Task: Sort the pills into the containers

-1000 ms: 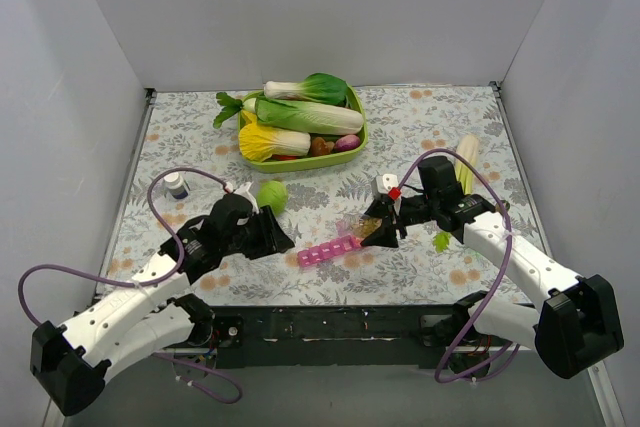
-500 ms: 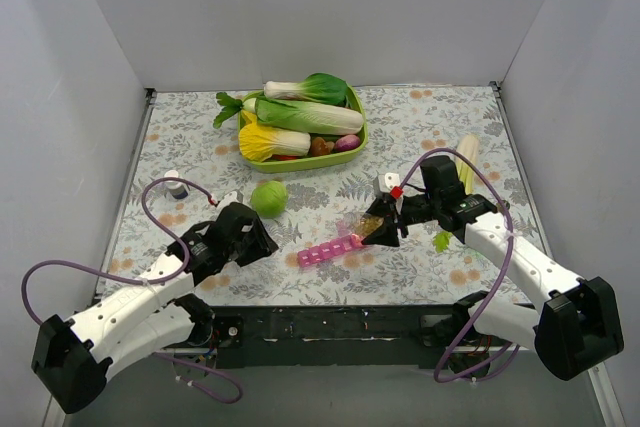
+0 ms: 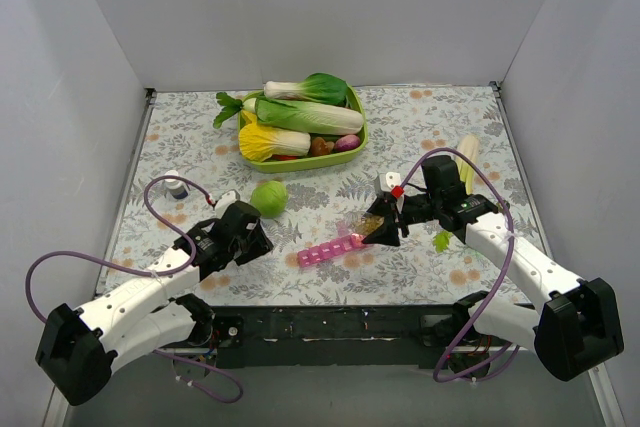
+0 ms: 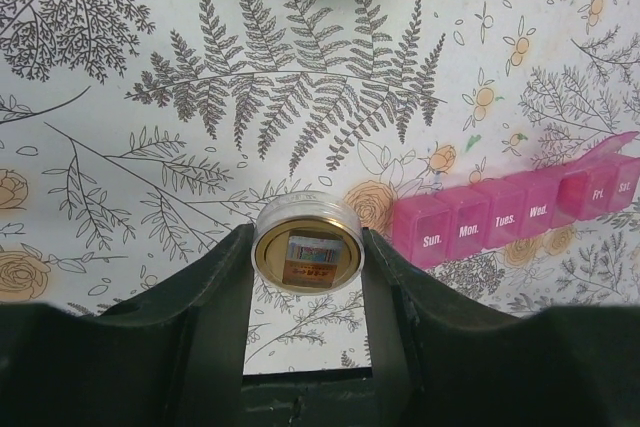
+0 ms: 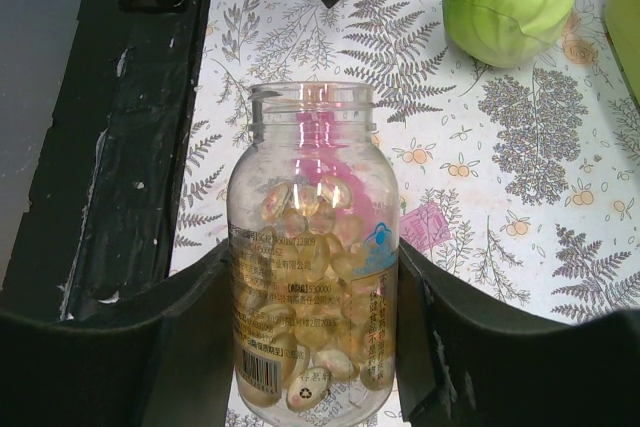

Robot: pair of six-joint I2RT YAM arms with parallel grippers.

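Note:
The pills [image 5: 318,247] are amber capsules inside a clear, uncapped bottle [image 5: 312,277]. My right gripper [image 5: 312,347] is shut on that bottle and holds it [image 3: 372,224] tilted, mouth toward the right end of the containers [image 3: 330,249], a pink strip of day-labelled compartments. In the left wrist view the containers [image 4: 520,212] lie to the right, with a lid raised at the far end. My left gripper [image 4: 307,267] is shut on the bottle's round clear cap [image 4: 307,255] and sits [image 3: 252,235] left of the strip, apart from it.
A green ball-shaped vegetable [image 3: 269,196] lies just beyond my left gripper. A green tray [image 3: 355,136] of vegetables stands at the back centre. A small dark bottle [image 3: 176,186] is at the left, a celery stalk [image 3: 466,161] at the right. The black front edge [image 5: 130,147] runs close by.
My left arm has drawn back to the left, away from the pink strip, still gripping the cap. The right arm with the bottle has barely moved.

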